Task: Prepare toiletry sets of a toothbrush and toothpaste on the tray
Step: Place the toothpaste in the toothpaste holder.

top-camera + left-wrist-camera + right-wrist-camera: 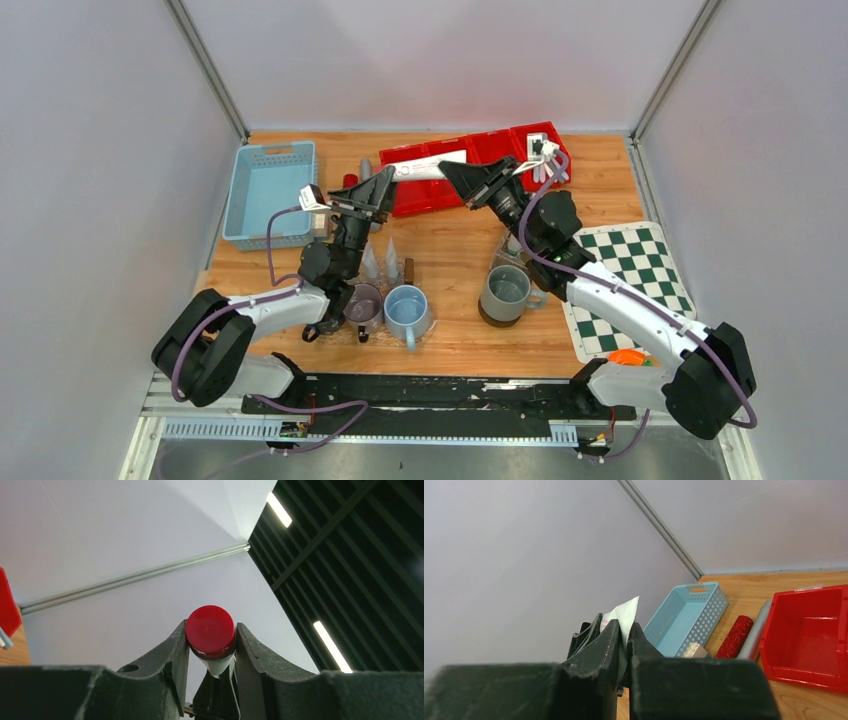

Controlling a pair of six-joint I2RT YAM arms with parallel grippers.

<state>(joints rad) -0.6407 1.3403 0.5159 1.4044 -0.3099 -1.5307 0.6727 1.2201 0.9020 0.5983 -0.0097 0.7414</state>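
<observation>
A white toothpaste tube (428, 165) with a red cap is held in the air between both grippers, above the red bins. My left gripper (386, 180) is shut on its red cap (210, 630). My right gripper (457, 173) is shut on its flat crimped end (625, 616). Two more pale grey toothpaste tubes (381, 261) stand behind the mugs. White sticks that may be toothbrushes (541, 152) lie in the rightmost red bin. The blue perforated tray (266, 190) at back left holds nothing; it also shows in the right wrist view (689, 616).
Red bins (470, 150) line the back. A purple mug (362, 305), a blue mug (405, 310) and a grey mug (505, 290) stand mid-table. A chequered mat (630, 290) lies at right. A red glitter cylinder (734, 637) and a grey cylinder (755, 632) lie beside the tray.
</observation>
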